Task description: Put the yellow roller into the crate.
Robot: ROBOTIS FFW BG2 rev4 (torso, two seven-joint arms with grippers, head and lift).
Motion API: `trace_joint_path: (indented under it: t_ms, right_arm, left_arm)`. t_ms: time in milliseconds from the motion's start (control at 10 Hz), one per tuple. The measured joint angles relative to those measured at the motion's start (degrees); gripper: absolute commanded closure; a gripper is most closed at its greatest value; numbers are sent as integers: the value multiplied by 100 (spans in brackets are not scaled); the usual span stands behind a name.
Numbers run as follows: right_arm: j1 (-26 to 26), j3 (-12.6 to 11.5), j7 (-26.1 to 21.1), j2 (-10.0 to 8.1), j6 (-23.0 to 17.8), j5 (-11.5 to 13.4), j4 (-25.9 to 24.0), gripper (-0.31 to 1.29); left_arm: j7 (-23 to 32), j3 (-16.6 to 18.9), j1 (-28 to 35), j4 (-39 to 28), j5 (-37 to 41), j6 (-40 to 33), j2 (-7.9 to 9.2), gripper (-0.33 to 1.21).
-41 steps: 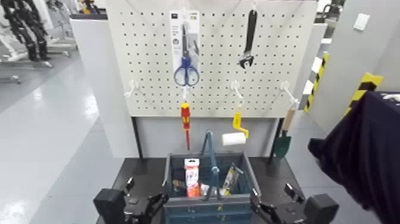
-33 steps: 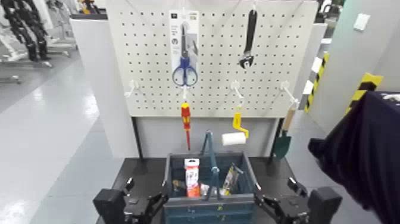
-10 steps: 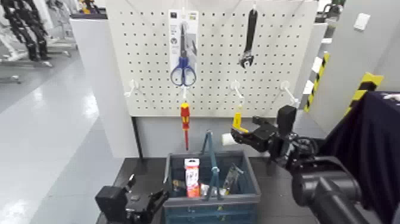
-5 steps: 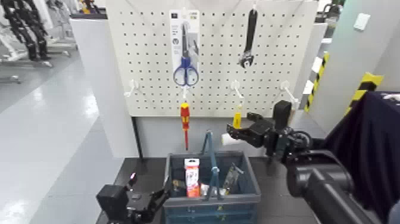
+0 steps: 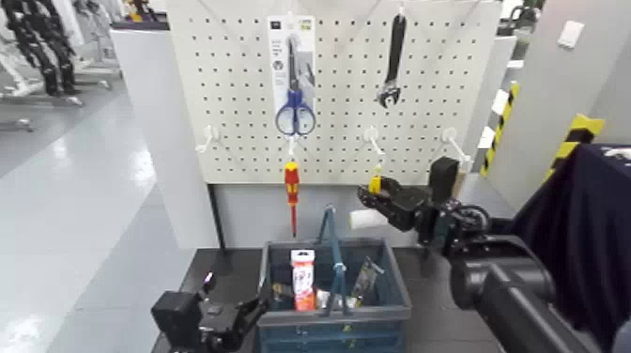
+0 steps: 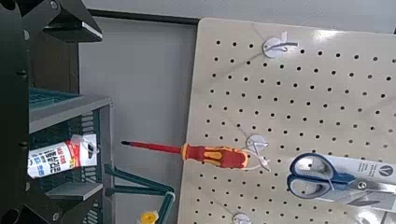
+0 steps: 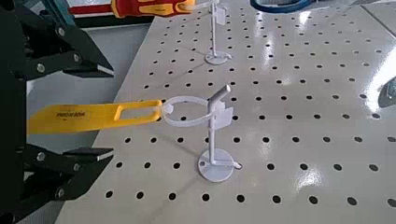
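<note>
Yellow roller handle (image 7: 89, 116), smooth plastic; pegboard (image 7: 289, 103), glossy; scissor blades (image 5: 293, 70), metal

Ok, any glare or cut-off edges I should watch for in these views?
Head view: bright glare on the floor at left. Right wrist view: shiny patches on the pegboard; scissors cut off at the top edge. Left wrist view: small highlight near the pegboard's edge.

Head view: bright, even indoor light; pale glare patches on the glossy grey floor (image 5: 94, 235); fine detail soft, small print on the scissors' card (image 5: 279, 56) unreadable. Left wrist view: pegboard (image 6: 280, 103) evenly lit, one white highlight near its upper edge. Right wrist view: scattered glints on the pegboard, strongest at the far side; black gripper fingers (image 7: 65, 56) in deep shade.
</note>
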Motion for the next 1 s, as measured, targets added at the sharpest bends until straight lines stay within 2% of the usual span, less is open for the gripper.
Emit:
trace_joint_path:
  t_ms: [800,1000]
  right_arm:
    - [149,-76,-11,0,-5,-6,-295,125]
    - [286,-94,-19,-15,74,-140,-554,125]
  left_arm:
    - [9,20,30,-9,0,20,-15,17]
    - [18,31,45,-10,0,25,-18,17]
